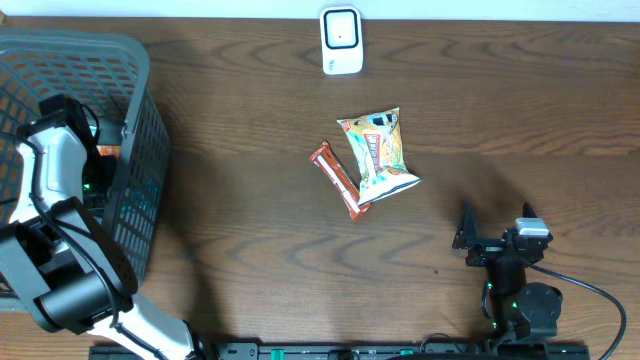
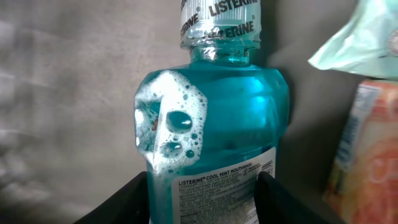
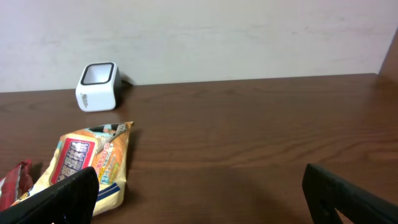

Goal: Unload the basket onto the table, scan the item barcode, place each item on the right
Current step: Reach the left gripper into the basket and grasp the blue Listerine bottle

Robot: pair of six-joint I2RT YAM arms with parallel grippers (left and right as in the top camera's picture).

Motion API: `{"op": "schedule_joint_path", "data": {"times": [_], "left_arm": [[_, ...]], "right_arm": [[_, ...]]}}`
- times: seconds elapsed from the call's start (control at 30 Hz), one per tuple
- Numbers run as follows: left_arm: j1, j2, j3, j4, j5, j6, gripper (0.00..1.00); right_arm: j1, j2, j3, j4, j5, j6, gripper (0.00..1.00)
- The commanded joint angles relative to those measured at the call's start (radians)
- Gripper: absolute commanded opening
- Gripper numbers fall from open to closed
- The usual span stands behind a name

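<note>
My left hand (image 2: 205, 190) straddles the mouthwash bottle (image 2: 211, 106) down in the basket (image 1: 140, 150), cap pointing straight ahead; gripping or not, I cannot tell. My right hand (image 3: 199, 199), spread wide, waits far across the table (image 1: 250, 250).

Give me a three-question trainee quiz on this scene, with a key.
1. True or false: the scanner is inside the basket.
2. What sits between the left claw's fingers? A) bar B) mouthwash bottle C) bag
3. Fill in: the right claw stands ___, with nothing in it.
Key: 1 false; 2 B; 3 open.
</note>
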Motion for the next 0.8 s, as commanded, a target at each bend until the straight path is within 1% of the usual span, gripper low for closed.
{"op": "schedule_joint_path", "data": {"times": [0.0, 0.03, 0.13, 0.2, 0.47, 0.5, 0.63, 0.67, 0.7, 0.77], "left_arm": [[0.002, 0.029, -0.027, 0.009, 0.014, 0.016, 0.51], [0.002, 0.029, -0.027, 0.012, 0.013, 0.018, 0.52], [0.002, 0.029, -0.027, 0.032, 0.013, 0.018, 0.65], [0.002, 0.029, -0.026, 0.054, 0.014, 0.022, 0.69], [0.002, 0.029, -0.026, 0.098, 0.014, 0.026, 0.69], [0.002, 0.029, -0.026, 0.097, 0.014, 0.026, 0.71], [0.002, 0.034, -0.026, 0.086, 0.014, 0.025, 0.90], [0.002, 0.036, -0.026, 0.083, 0.020, 0.025, 1.00], [0.002, 0.037, -0.026, 0.082, 0.030, 0.026, 0.98], [0.003, 0.037, -0.026, 0.089, 0.048, 0.025, 0.98]], "right_arm": [[-0.009, -0.005, -0.001, -0.003, 0.008, -0.012, 0.99], [-0.009, -0.005, -0.001, -0.003, 0.009, -0.012, 0.99], [-0.009, -0.005, -0.001, -0.003, 0.009, -0.012, 0.99], [-0.009, -0.005, -0.001, -0.003, 0.009, -0.012, 0.99], [-0.009, -0.005, -0.001, -0.003, 0.009, -0.012, 0.99], [-0.009, -0.005, -0.001, -0.003, 0.008, -0.012, 0.99], [-0.009, -0.005, -0.001, -0.003, 0.008, -0.012, 0.99], [-0.009, -0.005, -0.001, -0.003, 0.009, -0.012, 0.99], [-0.009, -0.005, -0.001, -0.003, 0.008, -0.012, 0.99], [-0.009, -0.005, -0.001, -0.003, 0.009, -0.012, 0.99]]}}
